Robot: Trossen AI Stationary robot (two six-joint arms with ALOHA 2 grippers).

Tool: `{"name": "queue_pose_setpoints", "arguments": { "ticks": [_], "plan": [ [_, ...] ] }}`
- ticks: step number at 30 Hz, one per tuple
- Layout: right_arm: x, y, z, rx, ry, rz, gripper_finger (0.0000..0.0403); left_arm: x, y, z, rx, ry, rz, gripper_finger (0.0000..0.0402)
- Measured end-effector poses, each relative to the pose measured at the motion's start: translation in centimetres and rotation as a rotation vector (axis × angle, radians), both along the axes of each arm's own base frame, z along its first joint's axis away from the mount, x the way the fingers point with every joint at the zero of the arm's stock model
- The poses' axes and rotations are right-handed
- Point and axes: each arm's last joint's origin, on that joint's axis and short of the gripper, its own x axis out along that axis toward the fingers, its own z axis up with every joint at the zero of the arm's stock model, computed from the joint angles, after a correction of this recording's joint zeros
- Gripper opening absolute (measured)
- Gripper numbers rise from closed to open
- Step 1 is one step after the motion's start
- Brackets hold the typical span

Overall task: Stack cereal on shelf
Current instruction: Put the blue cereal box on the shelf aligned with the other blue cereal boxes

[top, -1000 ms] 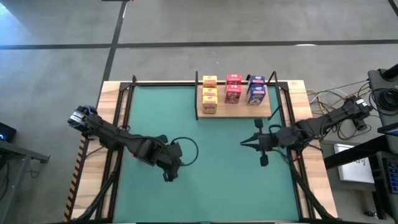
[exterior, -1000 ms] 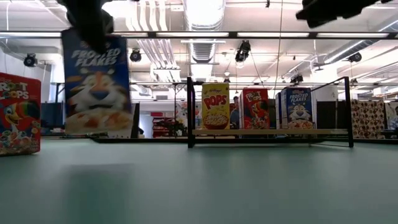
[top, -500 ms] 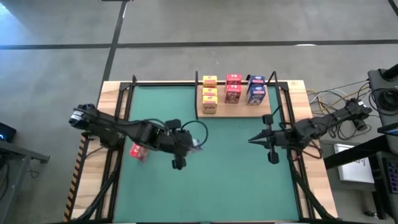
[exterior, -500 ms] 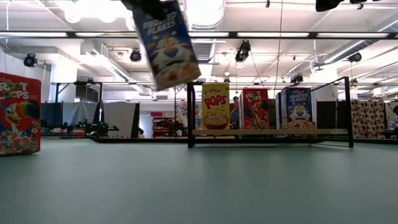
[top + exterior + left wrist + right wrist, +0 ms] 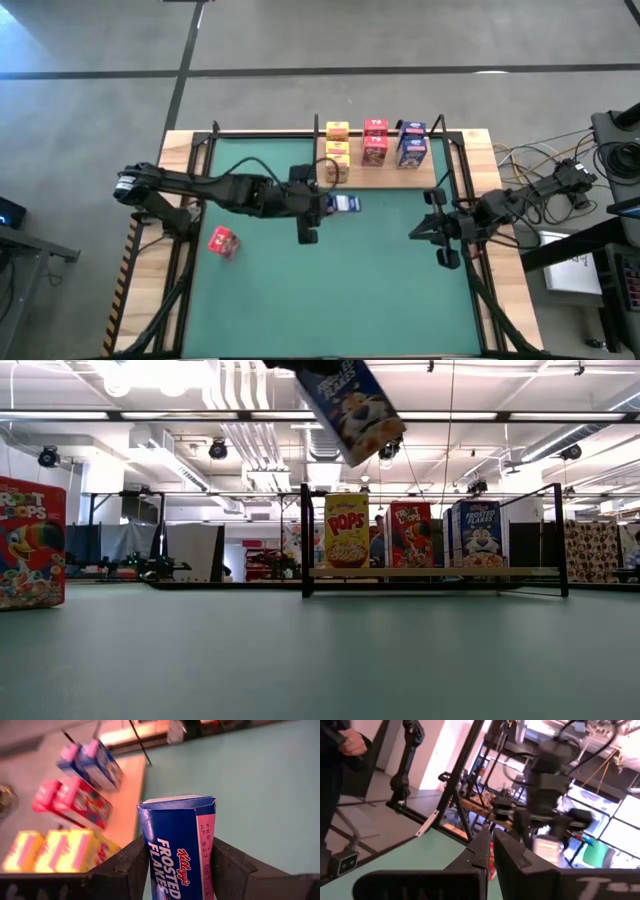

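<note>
My left gripper (image 5: 328, 203) is shut on a blue cereal box (image 5: 345, 203), high above the green mat, just near of the shelf (image 5: 425, 176). In the low view the box (image 5: 356, 405) hangs tilted at the top. The shelf is a light-wood board with black posts. On it stand three yellow boxes (image 5: 337, 151), two red boxes (image 5: 375, 140) and two blue boxes (image 5: 412, 142). A red box (image 5: 223, 242) stands on the mat at the left. My right gripper (image 5: 418, 233) is shut on nothing at the mat's right side. My left gripper pinches the blue box between its two fingers (image 5: 134, 865), one on each of two opposite sides (image 5: 146, 851). The box's free end (image 5: 177, 800) sticks out past the fingertips. The fingers slant down toward the shelf. The box is lifted clear of the mat and tilted.
Black frame rails (image 5: 195, 170) run along the mat's left and right sides. The mat (image 5: 350, 290) lies bare between the arms and toward the near edge. Cables and equipment (image 5: 600, 150) stand beyond the right edge. A person's hand (image 5: 350, 740) shows in the room.
My left gripper has carried the blue box up and toward the right and far side, to just before the shelf, rolling as it went; the box went from upright to tilted. The red box stayed on the mat. My right gripper drew back toward the right edge and tipped upward.
</note>
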Motion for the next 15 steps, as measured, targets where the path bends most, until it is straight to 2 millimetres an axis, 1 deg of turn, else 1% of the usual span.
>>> {"name": "queue_pose_setpoints", "arguments": {
  "ticks": [3,7,15],
  "plan": [
    [0.1,0.0,-1.0,0.005,-0.017,0.004,0.0012,0.5,1.1,0.5,0.03,-0.052,0.005,0.0158],
    [-0.9,-0.4,-0.6,0.061,-0.067,0.011,0.0012,0.9,2.2,1.1,0.056,-0.12,0.018,0.0158],
    [-2.4,-1.0,-1.2,0.086,-0.119,0.012,0.0012,1.3,3.0,1.8,0.094,-0.186,0.012,0.0158]
  ]
}}
